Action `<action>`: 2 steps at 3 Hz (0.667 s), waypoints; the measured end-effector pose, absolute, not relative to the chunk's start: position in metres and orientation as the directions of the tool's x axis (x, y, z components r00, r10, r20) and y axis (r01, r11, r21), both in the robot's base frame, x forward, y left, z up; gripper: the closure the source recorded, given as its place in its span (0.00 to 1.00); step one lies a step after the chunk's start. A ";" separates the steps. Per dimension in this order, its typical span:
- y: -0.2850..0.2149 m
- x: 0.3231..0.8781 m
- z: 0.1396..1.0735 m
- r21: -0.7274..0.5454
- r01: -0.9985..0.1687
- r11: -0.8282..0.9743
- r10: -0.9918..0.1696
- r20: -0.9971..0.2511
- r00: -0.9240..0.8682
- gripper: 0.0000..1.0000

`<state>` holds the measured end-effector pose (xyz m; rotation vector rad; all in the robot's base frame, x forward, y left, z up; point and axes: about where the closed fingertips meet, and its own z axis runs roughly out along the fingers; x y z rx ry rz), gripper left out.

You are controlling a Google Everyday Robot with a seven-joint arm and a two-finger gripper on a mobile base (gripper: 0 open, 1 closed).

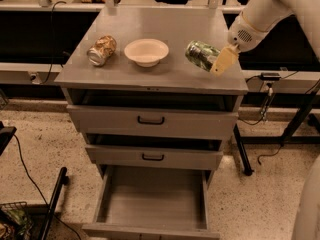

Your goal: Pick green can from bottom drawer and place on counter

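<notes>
Green can: the small, shiny green metal drink can with pale markings (201, 55) is lying tilted over the counter's 3 o'clock side.
Gripper: the tan-fingered two-finger gripper (216, 64) is clasping the can from 3 o'clock.
Counter: the flat grey cabinet top (150, 26) is showing open surface toward 12 o'clock, and its right edge is running close by the gripper.
Neighbours: the round white bowl (146, 51) is sitting near the can at its 9 o'clock, and the tan-and-gold patterned can (101, 50) is lying beyond the bowl.
Bottom drawer: the deep grey tray (152, 201) is standing pulled out.
</notes>
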<state>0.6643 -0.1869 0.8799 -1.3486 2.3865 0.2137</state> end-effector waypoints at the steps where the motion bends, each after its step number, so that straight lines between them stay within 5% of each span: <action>1: -0.190 0.674 0.868 -0.065 -0.845 0.531 -0.790 -0.400 -0.465 0.87; 2: -0.193 0.680 0.858 -0.071 -0.841 0.536 -0.791 -0.392 -0.470 0.64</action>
